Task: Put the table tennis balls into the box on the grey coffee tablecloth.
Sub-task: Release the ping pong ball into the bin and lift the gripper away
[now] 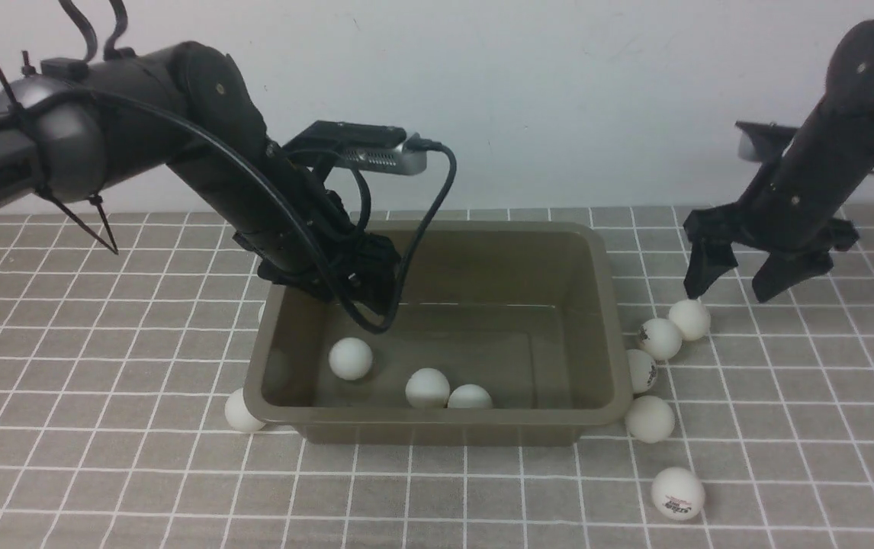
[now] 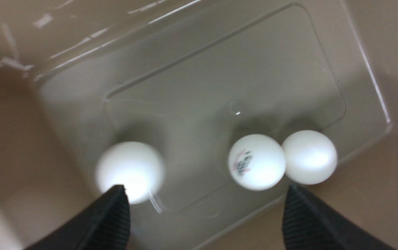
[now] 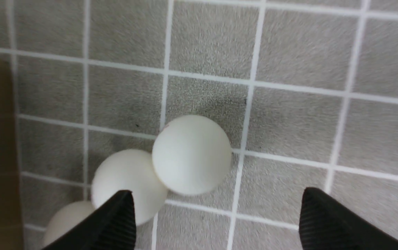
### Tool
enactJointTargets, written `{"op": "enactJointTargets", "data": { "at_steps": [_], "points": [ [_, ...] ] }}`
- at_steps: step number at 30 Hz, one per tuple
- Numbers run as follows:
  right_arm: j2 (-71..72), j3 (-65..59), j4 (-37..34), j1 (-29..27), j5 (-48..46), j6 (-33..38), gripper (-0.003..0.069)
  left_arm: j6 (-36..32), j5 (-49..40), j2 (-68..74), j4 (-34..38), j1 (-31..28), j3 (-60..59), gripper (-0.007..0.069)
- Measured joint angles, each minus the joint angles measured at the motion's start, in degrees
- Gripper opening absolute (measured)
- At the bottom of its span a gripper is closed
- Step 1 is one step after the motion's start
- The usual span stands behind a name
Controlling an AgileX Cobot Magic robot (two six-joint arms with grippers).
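The grey coffee tablecloth (image 1: 101,366) lies under everything. My left tool (image 2: 205,190) hangs wide open and empty over the box (image 1: 612,335), with three table tennis balls (image 1: 427,387) below it. My right tool (image 1: 727,293) is wide open too, just above a ball (image 1: 689,319) beside the box. I think it must go down and close softly next.

Plain pale wall (image 1: 574,99) spans the full width at the back, bluish-white, matte, slightly greyer toward the upper left; light is soft and even; shadows lie short, faint and blurred at their edges.
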State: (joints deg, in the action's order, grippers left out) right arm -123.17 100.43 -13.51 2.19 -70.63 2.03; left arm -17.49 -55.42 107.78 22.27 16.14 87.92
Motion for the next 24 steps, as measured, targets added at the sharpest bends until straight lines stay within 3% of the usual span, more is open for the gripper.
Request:
{"op": "enactJointTargets", "data": {
  "at_steps": [4,8,9,10,13,18,20,24],
  "points": [
    [-2.2,0.0,-0.7,0.0,2.1,0.0,0.0568,1.3,-3.4,-3.5,-2.2,-2.6,3.1,0.0444],
    [-3.0,0.0,-1.0,0.0,4.9,-0.5,0.0568,1.6,-6.3,-10.0,-5.1,-6.7,4.1,0.0129],
    [-3.0,0.0,-1.0,0.0,4.9,-0.5,0.0568,1.6,-6.6,-10.3,-5.1,-6.9,4.2,0.0116],
    [-3.1,0.0,-1.3,0.0,5.4,-1.2,0.0568,1.6,-7.3,-12.5,-5.7,-8.6,4.2,0.0052],
    [-3.3,0.0,-1.6,0.0,5.5,-2.0,0.0568,2.1,-9.6,-16.8,-6.6,-13.3,4.3,0.0002],
    [-4.7,0.0,-2.0,0.0,4.7,-2.5,0.0554,2.5,-13.3,-19.7,-6.6,-19.8,2.8,-0.0005],
    [-5.2,0.0,-2.1,0.0,4.7,-2.6,0.0517,2.5,-13.2,-19.8,-6.6,-21.5,1.0,-0.0005],
    [-5.6,0.0,-2.4,0.0,5.0,-2.6,0.035,3.1,-12.1,-19.7,-6.9,-23.0,-4.1,-0.0005]
  ]
}}
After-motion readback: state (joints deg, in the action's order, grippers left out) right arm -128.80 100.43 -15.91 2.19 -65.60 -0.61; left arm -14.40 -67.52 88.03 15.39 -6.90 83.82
